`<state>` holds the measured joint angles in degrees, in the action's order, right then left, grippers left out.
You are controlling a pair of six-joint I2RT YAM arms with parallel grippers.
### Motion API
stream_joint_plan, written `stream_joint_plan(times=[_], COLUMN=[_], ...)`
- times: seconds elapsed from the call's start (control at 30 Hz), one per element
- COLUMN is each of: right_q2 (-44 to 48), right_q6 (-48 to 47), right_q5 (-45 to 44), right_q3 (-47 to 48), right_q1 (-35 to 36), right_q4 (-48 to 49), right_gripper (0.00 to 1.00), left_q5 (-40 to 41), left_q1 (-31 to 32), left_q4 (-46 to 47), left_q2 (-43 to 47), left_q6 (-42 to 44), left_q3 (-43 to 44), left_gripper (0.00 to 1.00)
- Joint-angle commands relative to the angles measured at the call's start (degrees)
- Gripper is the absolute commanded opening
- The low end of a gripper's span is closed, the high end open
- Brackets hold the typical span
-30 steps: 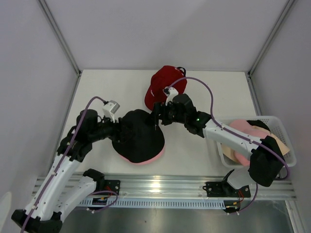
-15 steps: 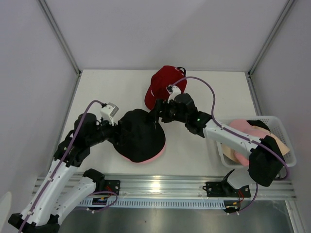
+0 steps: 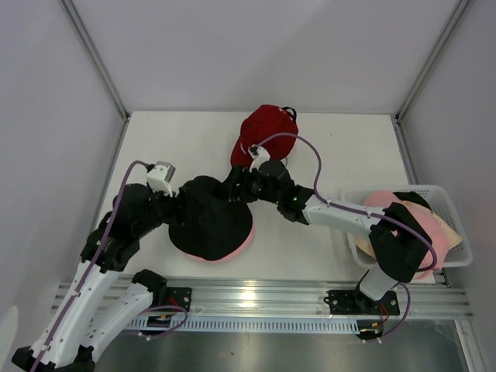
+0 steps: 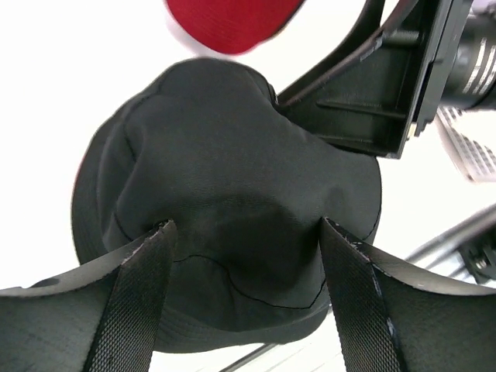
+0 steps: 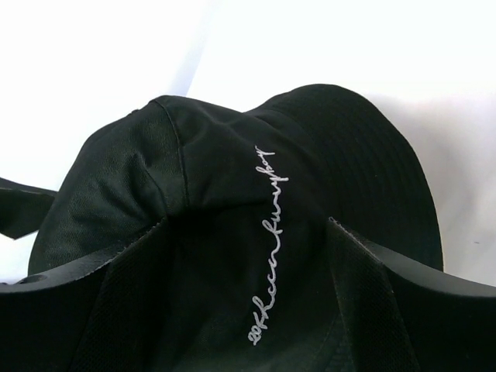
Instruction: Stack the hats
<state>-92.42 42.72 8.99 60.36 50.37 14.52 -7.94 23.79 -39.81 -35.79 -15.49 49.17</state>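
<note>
A black bucket hat (image 3: 211, 226) lies over a pink hat (image 3: 246, 235), of which only a rim shows. My left gripper (image 3: 188, 211) sits at its left side, open, and in the left wrist view its fingers (image 4: 246, 226) straddle the black crown (image 4: 232, 155). My right gripper (image 3: 235, 188) comes in from the upper right, open as well. Its fingers (image 5: 246, 225) stand either side of the crown (image 5: 232, 147) with the white script. A red cap (image 3: 263, 136) lies behind, apart from both, and shows as a red edge (image 4: 232, 19).
A white mesh basket (image 3: 459, 232) at the right holds a pink hat (image 3: 380, 200), a black one (image 3: 411, 200) and a cream one (image 3: 448, 229). The right arm's body (image 4: 387, 85) is close by in the left wrist view. A metal rail (image 3: 256, 298) runs along the near edge.
Both grippers and the black hat have shifted left, the pink rim with them. The left jaws have spread wider. The red cap has stayed put.
</note>
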Motion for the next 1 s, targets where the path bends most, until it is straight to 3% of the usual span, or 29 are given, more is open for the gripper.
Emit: stream_joint_plan(times=[0.0,0.13,0.27,0.3,0.43,0.53,0.57,0.63,0.67,0.73,0.97], right_q2=[-1.71,2.15,9.79,12.85,22.26,29.28,30.88,36.31,40.26,43.17,46.98], right_q6=[0.44,-4.29,-14.04,-16.07,-22.85,-19.45,-14.90,-10.40,-7.07,-5.11,4.64], right_q5=[-0.73,-5.98,-11.88,-13.90,-31.78,-41.03,-42.64,-47.89,-51.06,-51.70,-53.55], right_q3=[2.30,5.99,14.24,18.87,25.49,28.48,29.11,28.94,26.68,24.03,18.13], right_q1=[2.01,-2.10,-9.13,-11.24,-14.94,-20.89,-22.93,-29.06,-32.84,-36.53,-45.18], right_q4=[0.86,-7.12,-24.30,-27.67,-43.15,-59.82,-70.40,-82.91,-86.04,-91.57,-96.52], right_gripper=[0.83,0.85,0.88,0.89,0.90,0.88,0.88,0.94,0.99,0.99,0.99], left_q5=[6.44,9.77,12.07,12.16,12.25,13.22,13.31,14.62,15.06,15.15,12.96], left_q1=[0.29,0.29,0.29,0.29,0.29,0.29,0.29,0.29,0.29,0.20,-1.82], left_q4=[-0.44,-2.37,-3.08,-3.25,-3.34,-3.43,-3.08,-2.82,-2.55,-1.07,-0.18], left_q2=[3.79,4.68,2.40,0.74,-4.45,-8.31,-9.03,-10.69,-11.05,-11.49,-10.01], left_q6=[-1.91,-1.48,-0.86,-0.86,-2.27,-2.80,-2.71,-2.71,-2.71,-2.80,-2.88], left_q3=[2.59,7.24,14.97,16.21,23.15,23.17,22.82,21.25,20.71,19.22,17.28], left_gripper=[0.79,0.80,1.00,0.99,1.00,0.99,1.00,1.00,1.00,1.00,1.00])
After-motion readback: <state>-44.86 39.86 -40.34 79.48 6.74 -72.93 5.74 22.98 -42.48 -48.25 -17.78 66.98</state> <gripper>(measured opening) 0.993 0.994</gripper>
